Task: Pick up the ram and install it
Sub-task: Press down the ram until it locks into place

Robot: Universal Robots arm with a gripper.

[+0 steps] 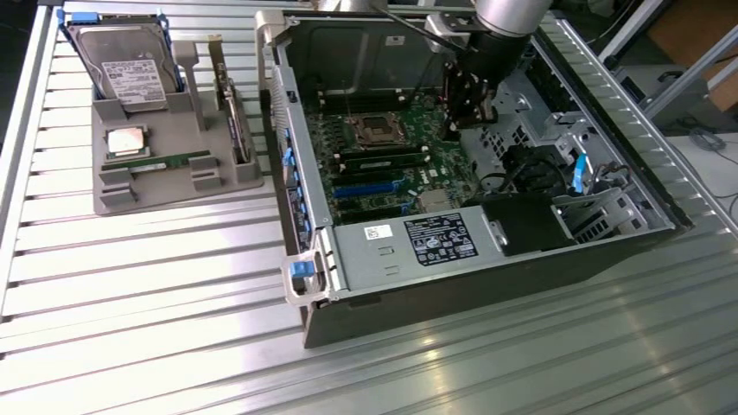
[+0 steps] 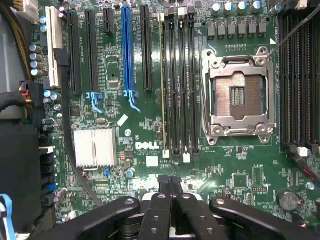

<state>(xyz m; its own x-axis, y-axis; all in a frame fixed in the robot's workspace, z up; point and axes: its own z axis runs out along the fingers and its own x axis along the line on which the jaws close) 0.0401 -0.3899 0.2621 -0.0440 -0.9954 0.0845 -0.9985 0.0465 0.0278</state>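
One ram [image 1: 173,162], a thin green stick, lies flat in the grey holder [image 1: 150,194] at the exterior view's left. A look-alike ram [image 2: 163,85] stands edge-on in the memory slot nearest the blue expansion slot [image 2: 127,50] on the motherboard [image 2: 150,175]. My gripper [image 2: 170,181] hovers above the board's edge, past the ends of the memory slots, shut with its fingertips pressed together and nothing between them. In the exterior view the gripper [image 1: 467,117] hangs inside the open computer case [image 1: 461,285], over the far right part of the board.
The holder also carries a hard drive [image 1: 127,60], a square silver processor [image 1: 126,141] and upright cards [image 1: 237,121]. The empty processor socket [image 2: 240,95] sits beside the memory slots. A silver heatsink [image 2: 94,147], cables and the power supply [image 1: 416,246] crowd the case.
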